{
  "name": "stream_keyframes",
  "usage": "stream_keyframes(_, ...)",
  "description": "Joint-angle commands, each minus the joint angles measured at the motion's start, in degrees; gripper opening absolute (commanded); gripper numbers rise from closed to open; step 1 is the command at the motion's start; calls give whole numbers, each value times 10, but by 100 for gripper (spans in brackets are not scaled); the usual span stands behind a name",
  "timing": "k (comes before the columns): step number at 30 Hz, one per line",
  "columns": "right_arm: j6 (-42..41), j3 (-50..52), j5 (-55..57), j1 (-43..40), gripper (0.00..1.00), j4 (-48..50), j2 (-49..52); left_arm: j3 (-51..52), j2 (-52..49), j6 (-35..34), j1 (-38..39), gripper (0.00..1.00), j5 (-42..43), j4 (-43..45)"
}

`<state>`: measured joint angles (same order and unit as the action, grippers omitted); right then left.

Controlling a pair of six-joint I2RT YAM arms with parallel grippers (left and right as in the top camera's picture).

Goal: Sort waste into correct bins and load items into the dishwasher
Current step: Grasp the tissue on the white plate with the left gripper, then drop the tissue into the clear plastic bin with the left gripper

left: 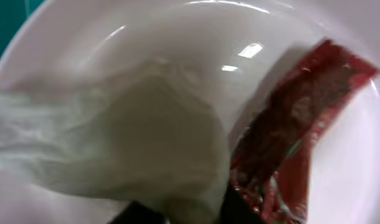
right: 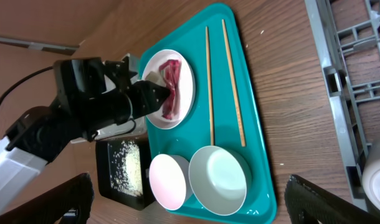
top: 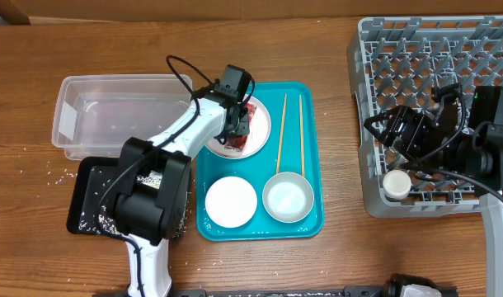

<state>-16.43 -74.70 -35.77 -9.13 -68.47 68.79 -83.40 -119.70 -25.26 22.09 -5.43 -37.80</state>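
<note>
Two arms are working over the wooden desk (top: pixel 37 239) in the overhead view. The left arm (top: pixel 190 124) is reaching onto the small round white plate (top: pixel 263 130) at the back of the large teal plastic tray (top: pixel 313 165), and the left jaws are hiding most of it. The right jaws are hovering over the large square grey plastic dish rack (top: pixel 433 49), well apart. The clear rectangular plastic tub (top: pixel 111 111) and the shallow black rectangular tray (top: pixel 86 181) are lying just beside the teal tray.

From the left wrist, the crumpled white napkin wad (left: pixel 115 143) is covering part of the plate and touching the small red crinkled wrapper strip (left: pixel 296 118). Dark tips are flanking the wad at the bottom edge, but everything is blurring, so we cannot tell whether the left jaws are gripping it. We are judging that a pinch here is risking both pieces coming up together and landing in one bin.

From the right wrist, the right jaws are standing wide apart, holding nothing. The left jaws are reaching down near the plate's middle, so a careless lift is risking tipping the plate or flicking the wrapper towards the two thin wooden chopsticks (right: pixel 209 81).
</note>
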Motion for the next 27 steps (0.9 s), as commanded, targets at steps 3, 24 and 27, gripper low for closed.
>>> stream_keyframes(3,4,-13,-3,-2,100,1,-3,-31,5,-7,1,4,4,-40)
stream_keyframes(24,4,-13,-3,-2,100,-8,-3,-104,59,-5,6,23,41,-162)
stream_keyframes(27,4,-13,-3,-2,100,-9,-3,-104,59,-5,11,9,40,-162)
